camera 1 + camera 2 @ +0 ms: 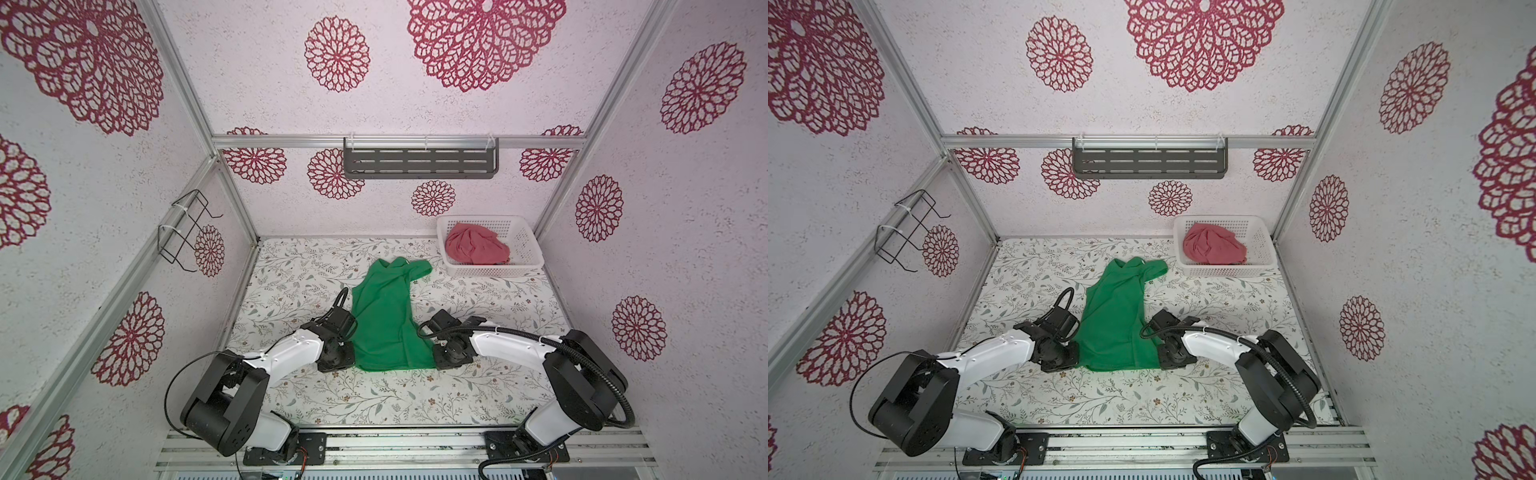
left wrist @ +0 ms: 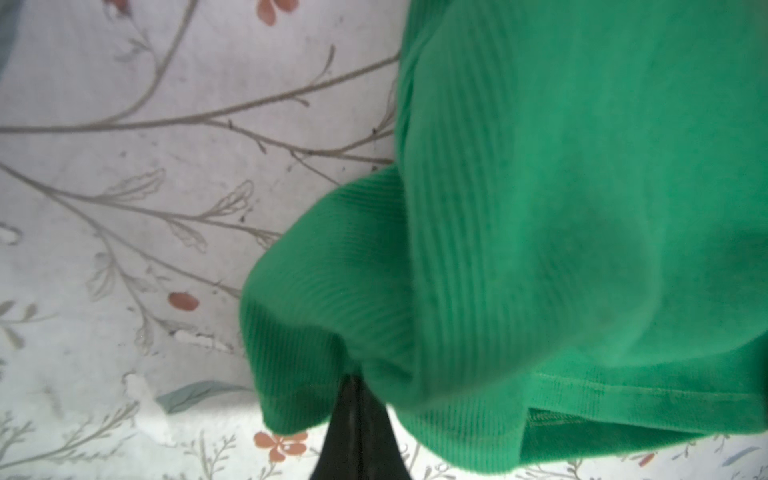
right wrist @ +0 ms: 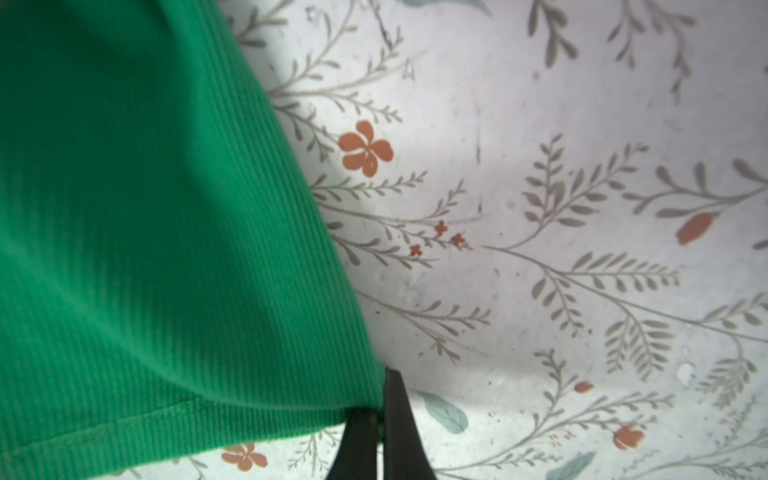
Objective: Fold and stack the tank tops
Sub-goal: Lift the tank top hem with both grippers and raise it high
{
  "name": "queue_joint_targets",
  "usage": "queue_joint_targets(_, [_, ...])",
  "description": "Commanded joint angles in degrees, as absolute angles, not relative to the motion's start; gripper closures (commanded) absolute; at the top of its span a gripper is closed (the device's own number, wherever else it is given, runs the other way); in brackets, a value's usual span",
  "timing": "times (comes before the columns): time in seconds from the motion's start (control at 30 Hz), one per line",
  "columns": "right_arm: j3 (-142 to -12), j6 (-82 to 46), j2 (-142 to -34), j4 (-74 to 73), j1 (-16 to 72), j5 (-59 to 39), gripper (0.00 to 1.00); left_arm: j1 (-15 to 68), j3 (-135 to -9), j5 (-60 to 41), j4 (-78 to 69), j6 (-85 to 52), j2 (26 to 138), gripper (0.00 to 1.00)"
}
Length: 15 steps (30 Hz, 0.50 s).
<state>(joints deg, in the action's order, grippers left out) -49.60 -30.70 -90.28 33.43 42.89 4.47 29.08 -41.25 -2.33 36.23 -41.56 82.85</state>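
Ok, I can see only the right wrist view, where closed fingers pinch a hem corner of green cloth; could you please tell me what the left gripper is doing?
Observer: The left gripper is shut on the green tank top at its near left corner.
Operator: Thank you. Where is the other tank top?
Observer: The pinkish red tank top lies crumpled in the white basket, at the far right corner of the table.
Operator: Does the green one lie flat?
Observer: Not fully. In both top views it narrows and bunches up at its far end, toward the basket.
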Motion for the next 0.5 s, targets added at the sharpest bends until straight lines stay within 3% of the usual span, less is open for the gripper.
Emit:
queue_joint_targets(0.0, [-52.8, -28.2, -88.1, 38.1, 41.8, 8.0, 1.00, 29.1, -45.1, -0.9, 38.5, -40.2, 79.7, 1.00])
queue_joint_targets(0.47, [-89.7, -9.9, -84.4, 51.6, 36.6, 23.3, 1.00, 24.2, -72.6, 10.4, 47.9, -30.8, 62.8, 1.00])
